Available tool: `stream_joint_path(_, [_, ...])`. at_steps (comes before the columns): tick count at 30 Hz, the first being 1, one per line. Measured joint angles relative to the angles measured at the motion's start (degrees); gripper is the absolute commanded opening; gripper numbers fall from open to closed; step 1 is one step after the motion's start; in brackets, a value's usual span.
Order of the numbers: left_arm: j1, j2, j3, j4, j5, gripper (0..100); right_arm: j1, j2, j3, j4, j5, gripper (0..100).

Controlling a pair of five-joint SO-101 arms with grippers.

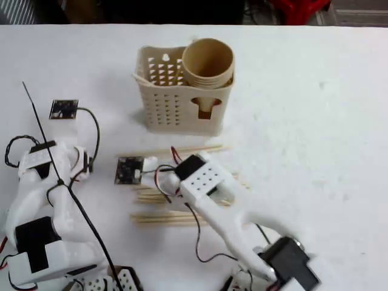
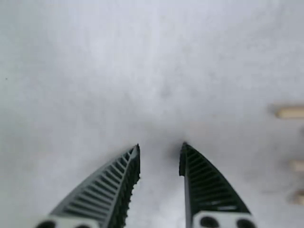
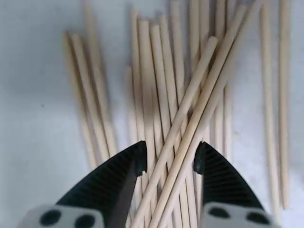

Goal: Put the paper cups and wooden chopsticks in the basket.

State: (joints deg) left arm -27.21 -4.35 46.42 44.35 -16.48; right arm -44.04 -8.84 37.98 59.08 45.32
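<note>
Three pale wooden chopsticks (image 3: 186, 109): long axis runs out between your jaws.
Right gripper (image 3: 169, 152): narrowly parted, straddling them.

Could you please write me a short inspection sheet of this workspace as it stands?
Surface: white table.
Job's things: paper cups stacked inside the basket; wooden chopsticks loose on the table in front of the basket.
Clutter: nothing seen.
Tools: left tool open over bare table; right tool open, low over the chopstick pile, with three slanting sticks between its fingers.
Cables: black cable looping beside the left arm; red and white wires at the right arm's wrist.
Surroundings: dark space beyond the table's far edge, with a red object there.
</note>
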Motion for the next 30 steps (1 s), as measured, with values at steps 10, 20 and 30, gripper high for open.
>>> stream_joint_path(10, [0.0, 0.0, 0.0, 0.0, 0.0, 15, -0.4, 3.5, 0.2, -3.2, -1.1, 12.8])
stream_joint_path(20, [0.0, 0.0, 0.0, 0.0, 0.0, 15, -0.3, 4.9, 0.2, -3.7, -1.1, 11.7])
stream_joint_path(30, [0.0, 0.0, 0.0, 0.0, 0.0, 15, 2.6, 8.0, -1.1, -6.2, -2.5, 1.5])
